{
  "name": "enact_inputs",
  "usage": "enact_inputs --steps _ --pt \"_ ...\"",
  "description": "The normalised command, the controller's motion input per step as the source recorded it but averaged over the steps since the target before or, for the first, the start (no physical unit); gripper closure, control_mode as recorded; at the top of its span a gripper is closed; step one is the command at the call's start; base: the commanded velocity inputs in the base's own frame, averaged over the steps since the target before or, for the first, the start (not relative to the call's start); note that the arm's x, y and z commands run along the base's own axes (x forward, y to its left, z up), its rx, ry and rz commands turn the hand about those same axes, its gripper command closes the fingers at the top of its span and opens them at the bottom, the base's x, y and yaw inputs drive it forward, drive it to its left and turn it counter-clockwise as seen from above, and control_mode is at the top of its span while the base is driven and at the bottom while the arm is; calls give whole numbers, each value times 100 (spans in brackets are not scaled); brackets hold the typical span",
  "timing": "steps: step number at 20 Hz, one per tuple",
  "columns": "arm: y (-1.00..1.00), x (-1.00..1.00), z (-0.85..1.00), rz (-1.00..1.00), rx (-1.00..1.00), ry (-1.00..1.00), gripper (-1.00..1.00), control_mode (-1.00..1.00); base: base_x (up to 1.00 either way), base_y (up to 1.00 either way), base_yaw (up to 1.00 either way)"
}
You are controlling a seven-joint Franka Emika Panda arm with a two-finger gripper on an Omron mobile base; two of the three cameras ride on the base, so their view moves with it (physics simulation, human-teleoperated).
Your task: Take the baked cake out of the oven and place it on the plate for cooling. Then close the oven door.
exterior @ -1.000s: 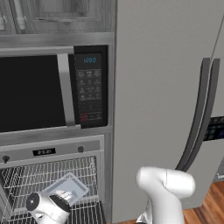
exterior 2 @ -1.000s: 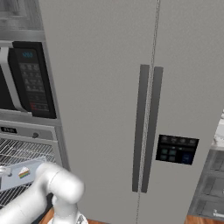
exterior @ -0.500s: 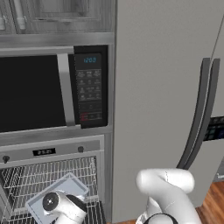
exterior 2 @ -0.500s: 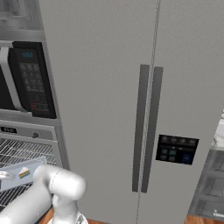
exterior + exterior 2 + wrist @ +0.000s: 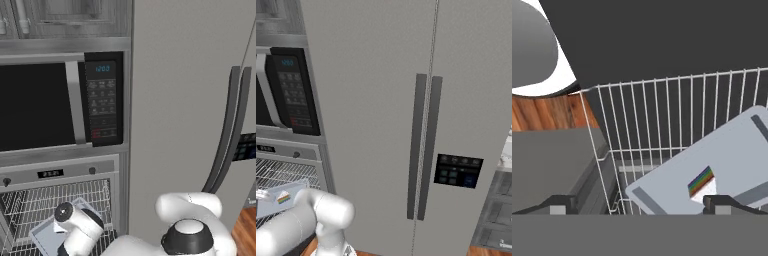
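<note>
cake [image 5: 702, 182] on tray [image 5: 677, 182], tray lying diagonally

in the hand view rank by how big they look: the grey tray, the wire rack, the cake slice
1. wire rack, spreading across most of the picture
2. grey tray, lying on the rack and cut off by the right edge, so its full size is unsure
3. cake slice, a small rainbow-layered piece on the tray

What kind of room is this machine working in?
Most likely a home kitchen, computer-rendered. A built-in microwave with a keypad sits above an open oven with wire racks, and a tall double-door fridge stands beside them.
</note>
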Motion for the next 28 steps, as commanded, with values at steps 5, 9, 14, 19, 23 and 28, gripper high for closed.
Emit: enact_inputs --steps 5,9,14,19,23,28 --pt "-3 17 4 0 0 1 -100 -100 0 0 0" --pt "-1 16 -8 0 0 0 -100 -100 0 0 0" --pt "0 14 -12 0 0 0 -100 -100 0 0 0" --pt "1 1 -16 0 0 2 -100 -100 0 0 0" --pt "3 2 -7 0 0 6 -100 -100 0 0 0" --pt "0 3 -3 0 0 5 -100 -100 0 0 0"
